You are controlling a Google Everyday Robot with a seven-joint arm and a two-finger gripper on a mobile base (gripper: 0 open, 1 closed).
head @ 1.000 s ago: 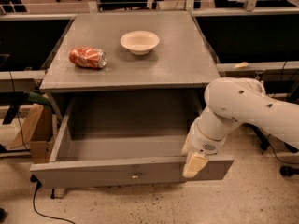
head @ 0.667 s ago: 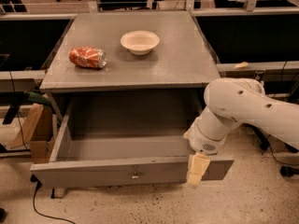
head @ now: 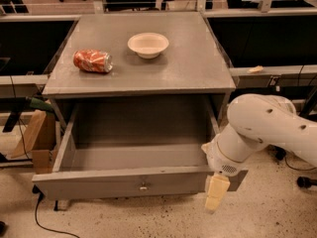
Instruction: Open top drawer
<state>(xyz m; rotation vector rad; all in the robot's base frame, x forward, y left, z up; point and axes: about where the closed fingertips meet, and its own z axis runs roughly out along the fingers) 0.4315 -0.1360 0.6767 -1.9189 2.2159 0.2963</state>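
One top drawer (head: pixel 124 185), one can (head: pixel 92 61), one bowl (head: pixel 148 44), one pincer (head: pixel 216 195) at its front

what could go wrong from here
The gripper hangs at the right front corner of the top drawer, so a careless retreat might bump it. The drawer sits far out; more pull may overextend it. A jolt could roll the can lying sideways on the tabletop.

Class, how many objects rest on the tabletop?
2: can lying at left, bowl near centre. None hidden. The end effector hangs at the right end of the open drawer.
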